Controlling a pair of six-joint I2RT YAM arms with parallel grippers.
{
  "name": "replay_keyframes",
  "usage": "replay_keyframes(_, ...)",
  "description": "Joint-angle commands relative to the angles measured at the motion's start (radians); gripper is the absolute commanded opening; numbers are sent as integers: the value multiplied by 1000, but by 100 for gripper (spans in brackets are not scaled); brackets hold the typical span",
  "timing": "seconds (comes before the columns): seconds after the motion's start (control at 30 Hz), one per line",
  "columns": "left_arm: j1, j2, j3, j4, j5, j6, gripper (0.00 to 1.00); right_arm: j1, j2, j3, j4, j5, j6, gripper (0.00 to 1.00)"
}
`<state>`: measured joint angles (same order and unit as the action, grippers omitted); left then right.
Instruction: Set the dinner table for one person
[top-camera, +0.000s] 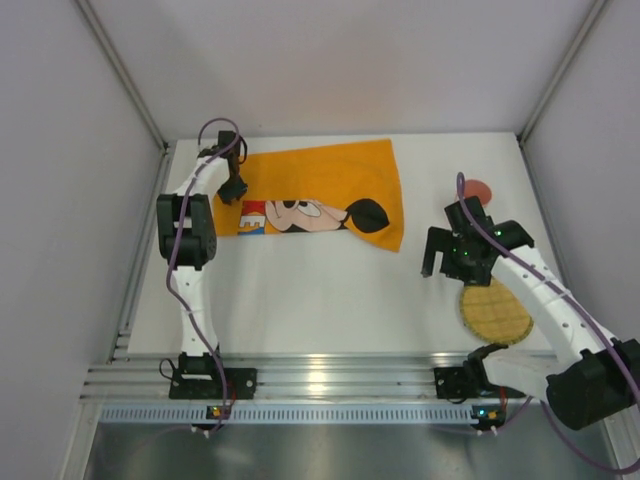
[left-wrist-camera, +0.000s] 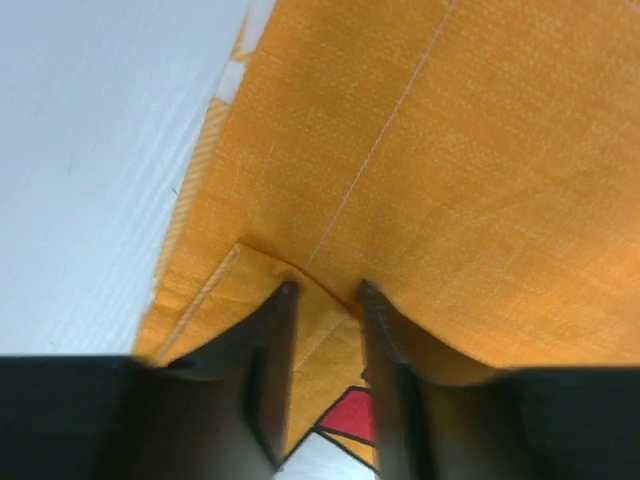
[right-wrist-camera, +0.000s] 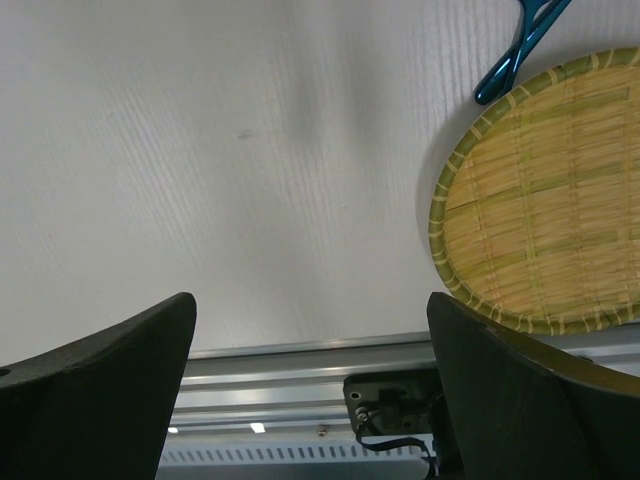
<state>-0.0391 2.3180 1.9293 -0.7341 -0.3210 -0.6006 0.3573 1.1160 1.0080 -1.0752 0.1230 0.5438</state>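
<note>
The white dinner table carries an orange Mickey Mouse placemat at the back centre. My left gripper is at the placemat's left edge. In the left wrist view it is closing on a raised fold of the orange cloth. My right gripper hovers open and empty over bare table right of the placemat. In the right wrist view its jaws stand wide apart. A round woven bamboo plate lies near the front right and also shows in the right wrist view.
A blue utensil handle lies just beyond the bamboo plate. A red round thing shows partly behind the right arm. The ribbed aluminium rail runs along the near edge. Grey walls enclose the left, right and back sides.
</note>
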Motion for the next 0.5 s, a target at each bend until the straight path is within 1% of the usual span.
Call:
replay_keyframes(0.0,5,12,17,-68,-3,5,32,-1,16,24,27,9,-5,100)
replay_keyframes(0.03,5,11,16,-74,-7,10,26,-1,24,26,31,7,-8,100)
replay_keyframes(0.1,5,4,10,-79,-10,12,17,-1,27,23,35,6,-16,100)
replay_keyframes(0.13,5,0,2,-77,-9,16,11,-1,31,23,40,4,-18,100)
replay_keyframes(0.2,5,-6,-1,-79,-1,19,5,-1,33,15,44,3,-25,100)
replay_keyframes(0.23,5,-9,-4,-77,3,22,0,-1,34,12,49,1,-27,100)
replay_keyframes(0.37,4,-26,-7,-86,14,30,0,0,30,3,54,-6,-35,100)
replay_keyframes(0.47,-4,-74,-18,-90,-1,33,0,0,19,-5,57,-6,-42,100)
